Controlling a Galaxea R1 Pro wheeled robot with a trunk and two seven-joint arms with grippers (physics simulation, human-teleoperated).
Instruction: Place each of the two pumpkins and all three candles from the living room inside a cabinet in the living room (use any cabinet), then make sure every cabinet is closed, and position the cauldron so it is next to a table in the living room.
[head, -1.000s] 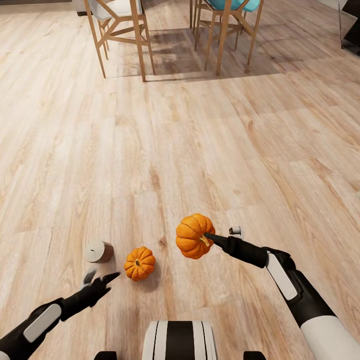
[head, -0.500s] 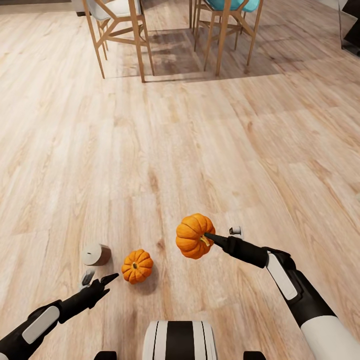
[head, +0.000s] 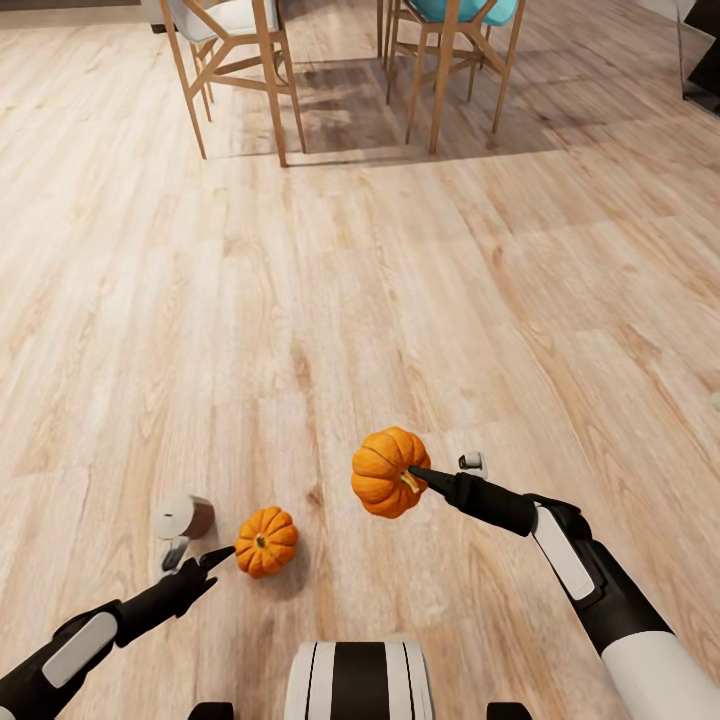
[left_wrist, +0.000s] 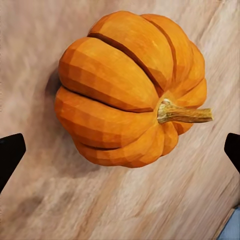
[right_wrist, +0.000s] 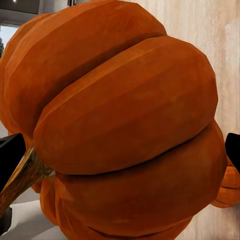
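Since a second ago the robot's base has crept forward, so the wooden floor (head: 330, 300) and the chairs (head: 235, 70) slide through the head view, and the left gripper (head: 195, 557) has closed in on the floor pumpkin (head: 266, 541), its dark fingertip now just beside the pumpkin's left flank. That gripper's jaws stand apart, and in the left wrist view the floor pumpkin (left_wrist: 132, 90) lies between the two finger tips with clear gaps either side. Just left of the floor pumpkin lies a tipped candle (head: 182, 518), while to its right the right gripper (head: 440, 472) is clamped on the lifted pumpkin (head: 388, 472), held off the floor with its stem toward the fingers, and its ribs (right_wrist: 125, 125) crowd the right wrist view.
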